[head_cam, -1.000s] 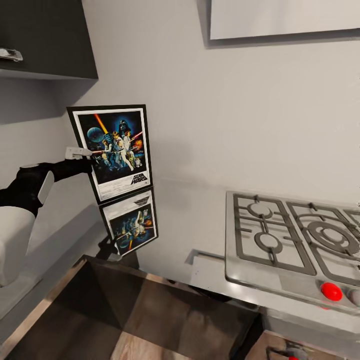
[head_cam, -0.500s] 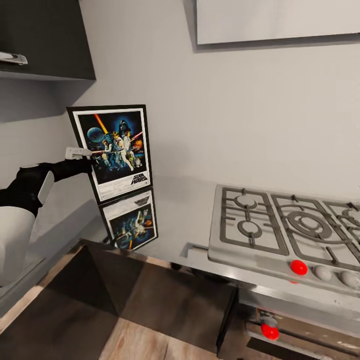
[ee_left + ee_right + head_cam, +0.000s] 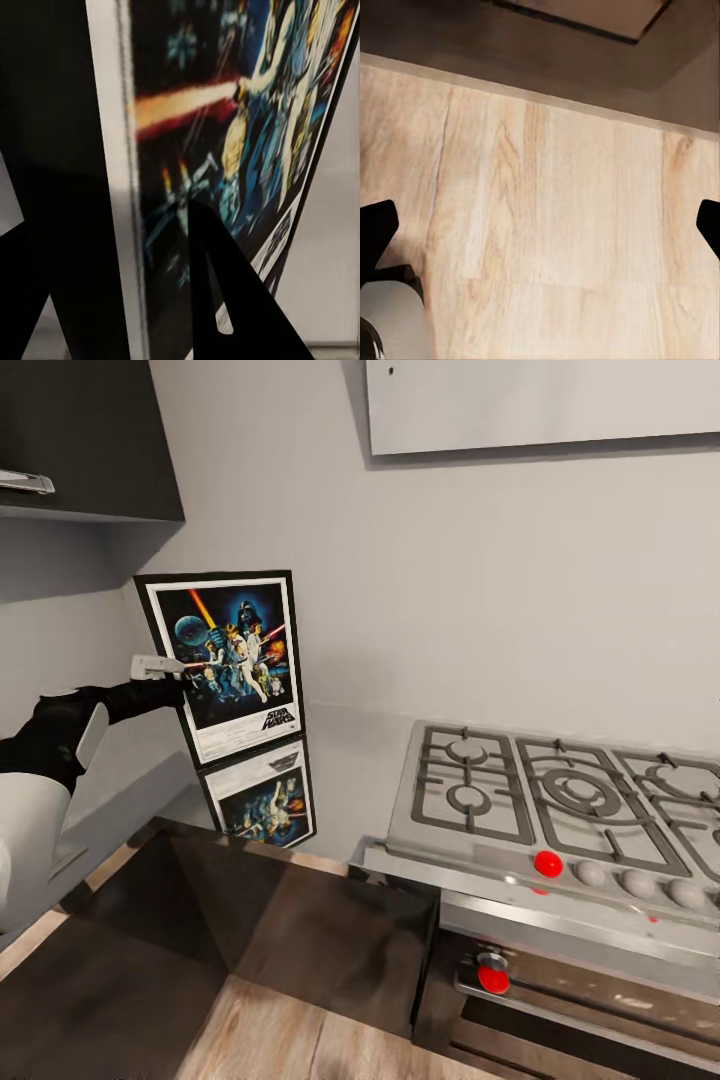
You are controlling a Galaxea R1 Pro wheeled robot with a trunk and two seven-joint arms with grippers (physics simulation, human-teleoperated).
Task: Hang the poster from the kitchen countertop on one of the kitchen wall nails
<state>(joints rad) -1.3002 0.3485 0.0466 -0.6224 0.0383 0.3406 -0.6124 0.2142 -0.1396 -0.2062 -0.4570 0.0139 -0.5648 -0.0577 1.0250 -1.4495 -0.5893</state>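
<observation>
The Star Wars poster (image 3: 228,660) hangs upright in front of the pale grey wall, just above the glossy kitchen countertop (image 3: 350,770), which mirrors it. My left gripper (image 3: 172,678) is shut on the poster's left edge. In the left wrist view the poster (image 3: 240,135) is very close, its edge between the dark fingers (image 3: 225,300). A tiny dark dot (image 3: 390,370), perhaps a wall nail, sits high on a pale panel. In the right wrist view my right gripper (image 3: 540,229) is open over wooden floor, with nothing between its fingertips.
The steel gas hob (image 3: 560,800) is set in the countertop at the right, with an oven front and red knobs (image 3: 492,980) below it. A dark upper cabinet (image 3: 80,440) hangs at the top left. Wooden floor (image 3: 300,1040) lies in front.
The whole picture has shifted: the hob has slid left and the oven front has come into sight, so the camera has moved. The poster stays held in my left gripper.
</observation>
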